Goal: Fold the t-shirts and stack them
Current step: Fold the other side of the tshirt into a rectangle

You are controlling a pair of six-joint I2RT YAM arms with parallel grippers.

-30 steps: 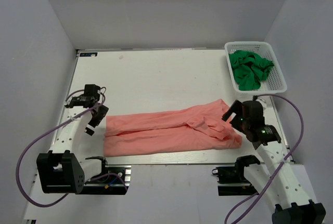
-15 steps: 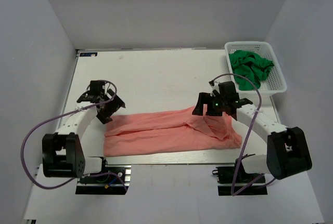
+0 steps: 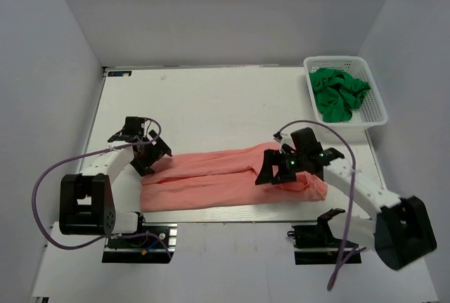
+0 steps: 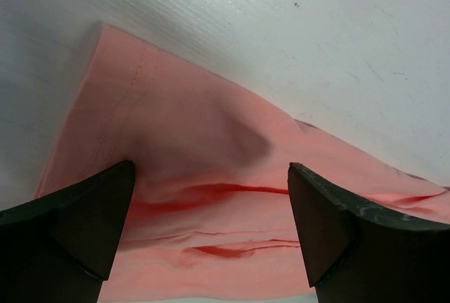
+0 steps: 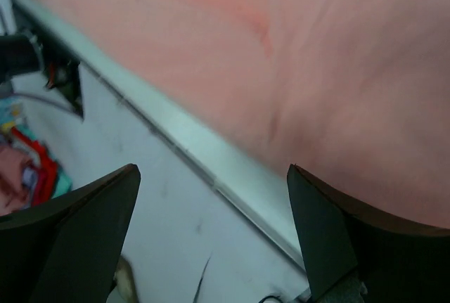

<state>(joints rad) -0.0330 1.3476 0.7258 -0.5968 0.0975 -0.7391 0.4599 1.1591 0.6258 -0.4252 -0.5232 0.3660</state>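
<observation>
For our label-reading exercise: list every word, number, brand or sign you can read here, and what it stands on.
No text can be read.
Small dark strip at the flat white table's far left corner: too small to read.
Red and teal patch low in the right wrist view: blurred.

Ahead of the right gripper (image 5: pixel 211 173) the salmon-pink shirt (image 5: pixel 337 71) is blurred, its far and right-hand parts cut off.

bright, even light from above; shadows on the desk (image 3: pixel 211 99) are faint. the right wrist view is blurred, the shirt (image 5: pixel 337 71) soft.
</observation>
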